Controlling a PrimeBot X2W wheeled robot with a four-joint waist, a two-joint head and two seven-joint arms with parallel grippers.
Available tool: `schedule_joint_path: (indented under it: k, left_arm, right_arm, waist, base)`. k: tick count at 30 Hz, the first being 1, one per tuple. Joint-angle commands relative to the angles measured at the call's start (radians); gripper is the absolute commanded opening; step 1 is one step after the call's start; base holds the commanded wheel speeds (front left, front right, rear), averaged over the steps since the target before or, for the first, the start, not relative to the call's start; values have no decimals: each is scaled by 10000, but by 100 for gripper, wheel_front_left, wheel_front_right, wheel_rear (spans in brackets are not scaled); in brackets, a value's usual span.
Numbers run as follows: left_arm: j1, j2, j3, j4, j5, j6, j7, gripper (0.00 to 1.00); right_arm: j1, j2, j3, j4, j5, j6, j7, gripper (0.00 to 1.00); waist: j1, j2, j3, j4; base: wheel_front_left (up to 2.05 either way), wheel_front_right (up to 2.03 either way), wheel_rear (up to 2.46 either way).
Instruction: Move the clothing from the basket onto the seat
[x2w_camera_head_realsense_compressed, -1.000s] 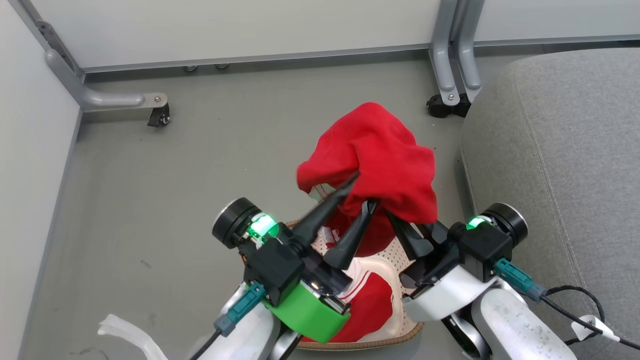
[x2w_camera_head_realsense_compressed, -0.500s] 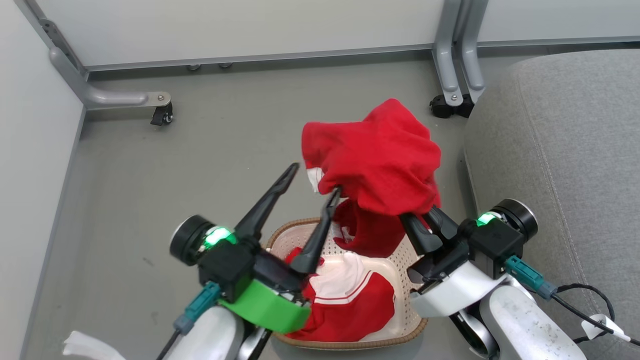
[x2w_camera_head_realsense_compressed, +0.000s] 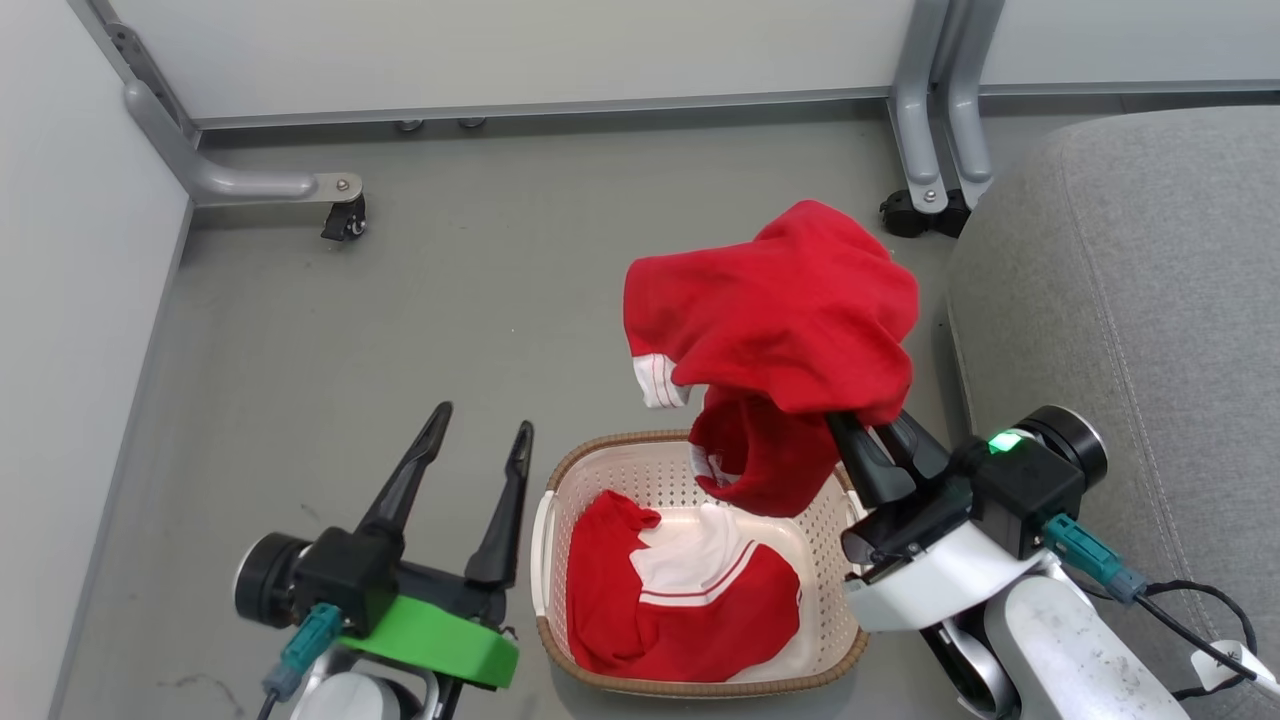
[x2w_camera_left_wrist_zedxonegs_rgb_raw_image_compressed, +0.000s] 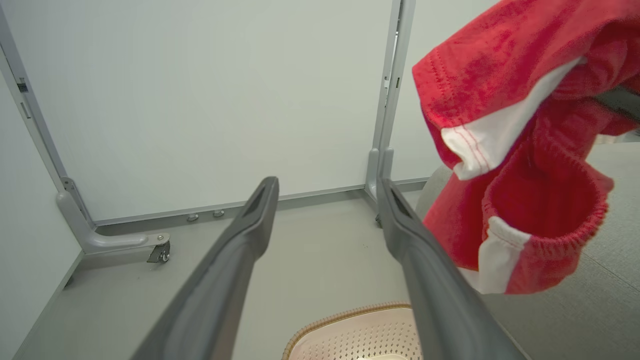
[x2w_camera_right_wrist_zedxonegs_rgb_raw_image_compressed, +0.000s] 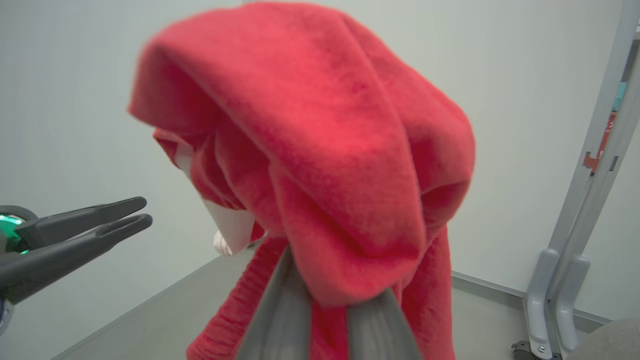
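We are gripping the plain red garment (x2w_camera_head_realsense_compressed: 790, 310) with our right gripper (x2w_camera_head_realsense_compressed: 885, 445). Its two dark fingers are pressing close together with the fabric bunching and draping over their tips. The garment is hanging in the air above the far right corner of the basket (x2w_camera_head_realsense_compressed: 600, 450), and its lower fold with a white trim is dangling just over the brown rim. It is hanging near the rounded edge of the grey seat (x2w_camera_head_realsense_compressed: 1130, 300) but is not touching it.

Our left gripper (x2w_camera_head_realsense_compressed: 482, 420) is hovering over the grey floor (x2w_camera_head_realsense_compressed: 450, 300) just to the left of the basket. Its fingers are spreading apart and holding nothing.

The striped red garment (x2w_camera_head_realsense_compressed: 690, 600) is lying crumpled inside the basket, with its white panel facing up. The basket is standing on the floor between our two arms, just beside the seat's front edge.

A grey partition foot with a black caster (x2w_camera_head_realsense_compressed: 345, 215) is standing on the floor at the far left, well apart from the basket.
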Motion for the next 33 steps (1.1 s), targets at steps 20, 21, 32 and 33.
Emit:
schedule_joint_path:
  k: [20, 21, 32, 33]
  left_arm:
    - [1219, -629, 1307, 879, 34, -133, -5, 100]
    - [1208, -630, 1297, 876, 26, -133, -5, 100]
    - [1114, -636, 1211, 775, 19, -128, -4, 100]
    - [1108, -635, 1214, 765, 27, -128, -5, 100]
  right_arm:
    - [615, 185, -561, -230, -76, -9, -35, 0]
    - [624, 189, -572, -232, -78, -10, -35, 0]
    - [694, 179, -896, -351, -105, -10, -35, 0]
    - [694, 180, -903, -357, -98, -9, -35, 0]
  waist:
    - [0, 0, -144, -47]
    - [0, 0, -147, -46]
    - [0, 0, -47, -434]
    - [0, 0, -28, -494]
  base:
    - [0, 0, 0]
    - [0, 0, 0]
    - [0, 0, 0]
    - [0, 0, 0]
